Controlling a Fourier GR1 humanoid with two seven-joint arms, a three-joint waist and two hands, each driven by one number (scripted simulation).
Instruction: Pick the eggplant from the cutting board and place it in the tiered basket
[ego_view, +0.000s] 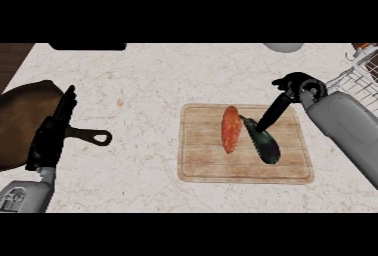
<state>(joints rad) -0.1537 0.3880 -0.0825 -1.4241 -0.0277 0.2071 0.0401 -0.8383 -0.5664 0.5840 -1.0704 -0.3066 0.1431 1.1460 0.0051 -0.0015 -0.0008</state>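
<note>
Left robot hand (50, 137) rests open, while right robot hand (284, 100) points straight fingers onto eggplant (264, 142).

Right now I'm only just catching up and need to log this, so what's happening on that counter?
The robot's right hand is over the cutting board, its fingers stretched down to the stem end of the dark eggplant without curling round it. The eggplant lies flat on the board beside an orange vegetable. The wire tiered basket shows at the right edge. The left hand rests open at the left, over a dark pan.
</note>
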